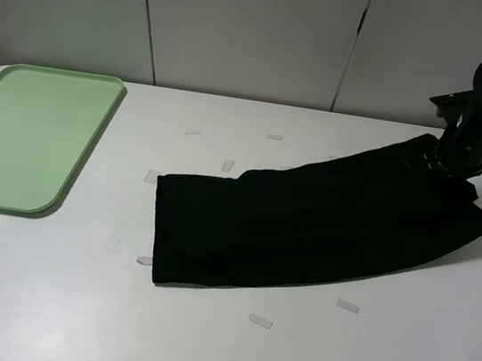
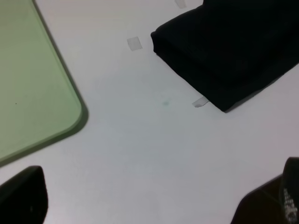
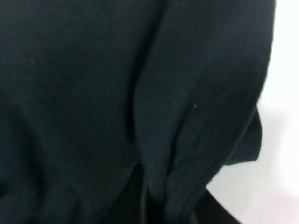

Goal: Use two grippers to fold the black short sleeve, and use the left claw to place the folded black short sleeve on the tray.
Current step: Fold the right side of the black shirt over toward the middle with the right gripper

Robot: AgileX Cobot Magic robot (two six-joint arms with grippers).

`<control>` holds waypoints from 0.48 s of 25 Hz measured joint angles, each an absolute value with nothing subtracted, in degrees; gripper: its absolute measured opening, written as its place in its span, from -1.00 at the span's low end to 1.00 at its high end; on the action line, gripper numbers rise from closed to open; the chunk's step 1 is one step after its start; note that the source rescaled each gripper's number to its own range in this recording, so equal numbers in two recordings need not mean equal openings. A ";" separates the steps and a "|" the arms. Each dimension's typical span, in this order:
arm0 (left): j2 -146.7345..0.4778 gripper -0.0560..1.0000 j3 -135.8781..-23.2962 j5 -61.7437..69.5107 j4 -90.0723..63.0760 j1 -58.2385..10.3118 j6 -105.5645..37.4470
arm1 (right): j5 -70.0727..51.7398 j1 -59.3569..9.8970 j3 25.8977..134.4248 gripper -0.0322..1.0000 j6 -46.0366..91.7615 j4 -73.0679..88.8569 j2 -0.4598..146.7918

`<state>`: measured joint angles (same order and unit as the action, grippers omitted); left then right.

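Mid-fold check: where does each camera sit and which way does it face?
High: raised over the table, looking down on tray, shirt, right gripper.
Left wrist: above the table, facing tray corner and shirt end; left gripper open.
Right wrist: against the shirt; cloth fills it.
Shared: high and left wrist show tray and shirt.

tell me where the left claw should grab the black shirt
Probably the left end's front corner of the black shirt, coming from the left: that folded edge lies flat and free on the table, while the right gripper holds the lifted end.
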<state>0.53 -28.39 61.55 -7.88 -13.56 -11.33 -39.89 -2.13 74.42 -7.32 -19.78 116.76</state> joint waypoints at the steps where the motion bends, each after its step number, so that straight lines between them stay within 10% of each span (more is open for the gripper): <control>1: 0.53 1.00 -28.39 61.55 -7.88 -13.56 -11.33 | -40.34 -3.43 74.37 -0.73 -9.86 -21.19 116.45; 12: 0.53 1.00 -28.39 61.55 -7.88 -13.56 -11.33 | -49.76 -16.30 74.38 -0.73 -19.38 -21.94 113.96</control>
<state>0.53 -28.39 61.55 -7.88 -13.56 -11.33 -49.76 -16.30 74.38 -19.38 -21.94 113.96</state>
